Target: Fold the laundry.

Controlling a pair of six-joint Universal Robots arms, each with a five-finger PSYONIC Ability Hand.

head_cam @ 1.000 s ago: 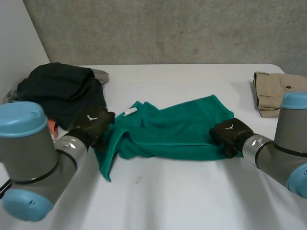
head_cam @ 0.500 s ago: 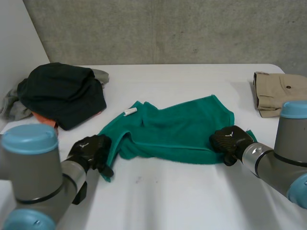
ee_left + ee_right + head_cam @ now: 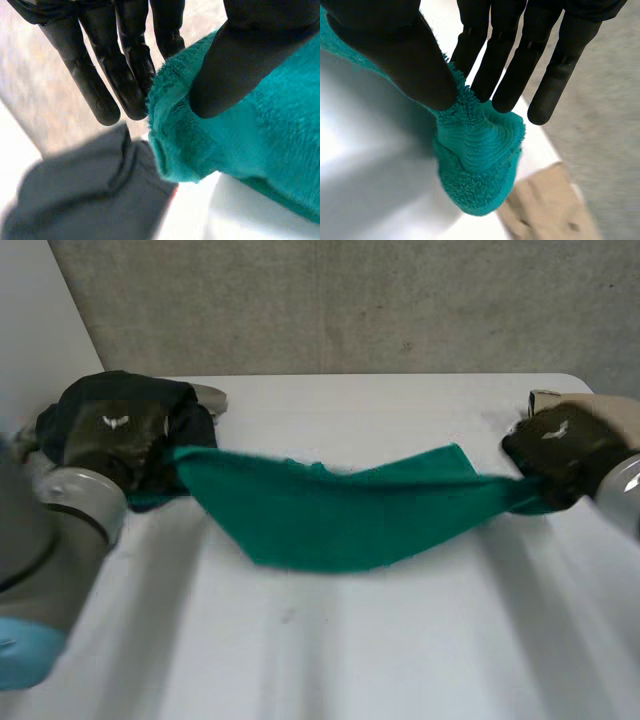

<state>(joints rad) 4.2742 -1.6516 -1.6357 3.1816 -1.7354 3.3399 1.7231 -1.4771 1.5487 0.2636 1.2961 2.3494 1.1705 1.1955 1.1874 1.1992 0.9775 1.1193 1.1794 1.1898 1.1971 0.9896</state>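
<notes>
Green towel [image 3: 340, 515] is stretched out, its long axis running left-right across the middle of the desk [image 3: 350, 650]. One end points at the desk's left edge, the other at its right edge. The middle sags, and the lower edge hangs toward the front; cannot tell if it touches the desk.

Left hand [image 3: 110, 438] holds the left end, with its fingers [image 3: 120, 75] and thumb clamped on a bunched corner of towel [image 3: 260, 135]. It sits just in front of the dark clothes pile [image 3: 188, 405] at the back-left corner.

Right hand [image 3: 560, 450] holds the right end, with its fingers [image 3: 505, 60] and thumb pinching a wad of towel [image 3: 480, 160]. It is beside the beige garment [image 3: 618, 412] at the right edge.

A second ago the towel lay crumpled on the desk with the hands low at its ends. Now both hands are farther apart and farther back, and the towel is pulled into one long band.
</notes>
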